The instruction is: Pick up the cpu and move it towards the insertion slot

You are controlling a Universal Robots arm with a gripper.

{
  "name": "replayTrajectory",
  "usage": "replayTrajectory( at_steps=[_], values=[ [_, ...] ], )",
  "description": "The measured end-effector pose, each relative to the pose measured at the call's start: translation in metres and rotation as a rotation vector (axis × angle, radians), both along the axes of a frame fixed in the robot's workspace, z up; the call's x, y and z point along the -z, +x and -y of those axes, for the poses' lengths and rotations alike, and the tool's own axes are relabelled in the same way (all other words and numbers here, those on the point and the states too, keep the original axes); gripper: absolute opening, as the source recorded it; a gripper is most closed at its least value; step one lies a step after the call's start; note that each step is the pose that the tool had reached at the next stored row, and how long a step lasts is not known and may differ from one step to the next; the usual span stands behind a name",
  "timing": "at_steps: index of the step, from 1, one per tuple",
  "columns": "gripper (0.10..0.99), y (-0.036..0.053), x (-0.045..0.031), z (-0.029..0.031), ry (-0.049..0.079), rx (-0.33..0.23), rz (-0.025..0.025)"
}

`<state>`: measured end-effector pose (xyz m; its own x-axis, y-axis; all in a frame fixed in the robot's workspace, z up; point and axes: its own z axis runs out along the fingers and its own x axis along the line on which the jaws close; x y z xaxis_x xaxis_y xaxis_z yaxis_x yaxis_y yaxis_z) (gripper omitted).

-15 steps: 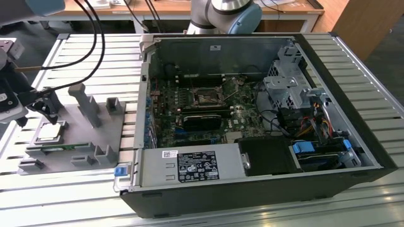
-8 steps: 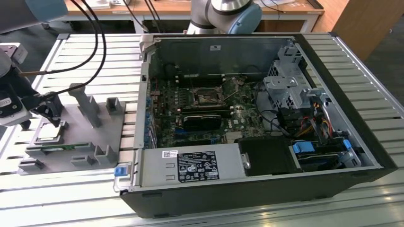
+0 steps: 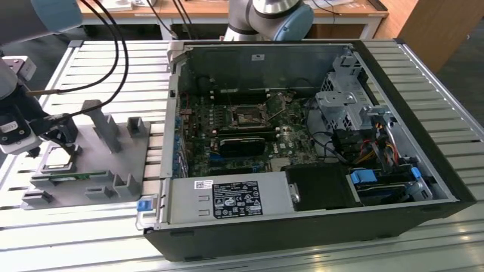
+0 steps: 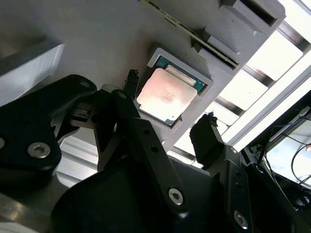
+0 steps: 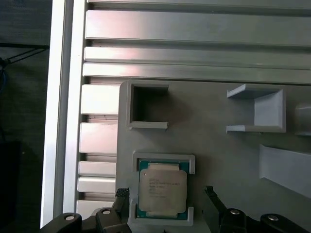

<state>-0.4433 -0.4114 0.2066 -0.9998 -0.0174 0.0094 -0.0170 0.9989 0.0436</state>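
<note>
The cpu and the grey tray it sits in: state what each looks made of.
The cpu: a metal lid, it seems, satin silver with a soft glare, over a green board edge. The grey tray: probably matte plastic, possibly printed; flat, dull, blocky walls, no glint.

- The exterior view looks down steeply from high up and well back. It takes in the slatted table (image 3: 113,62), with the open computer case (image 3: 302,226) in the middle and the grey fixture (image 3: 98,170) at the exterior view's left.
- The first wrist view faces straight down onto the grey fixture (image 5: 218,160) from close by, seeing the cpu (image 5: 162,190) square-on.
- The second wrist view sits closer still and looks obliquely along the gripper (image 4: 170,97) at the same cpu (image 4: 166,96).
- All three views share the grey fixture. Both wrist views share the cpu's nest.
</note>
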Motion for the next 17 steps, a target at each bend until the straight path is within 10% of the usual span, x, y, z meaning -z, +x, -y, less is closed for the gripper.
replayTrajectory(
  at_steps=[17],
  values=[
    [0.706, 0.0000, 0.0138, -0.0002, 0.001, 0.001, 0.0014]
  ],
)
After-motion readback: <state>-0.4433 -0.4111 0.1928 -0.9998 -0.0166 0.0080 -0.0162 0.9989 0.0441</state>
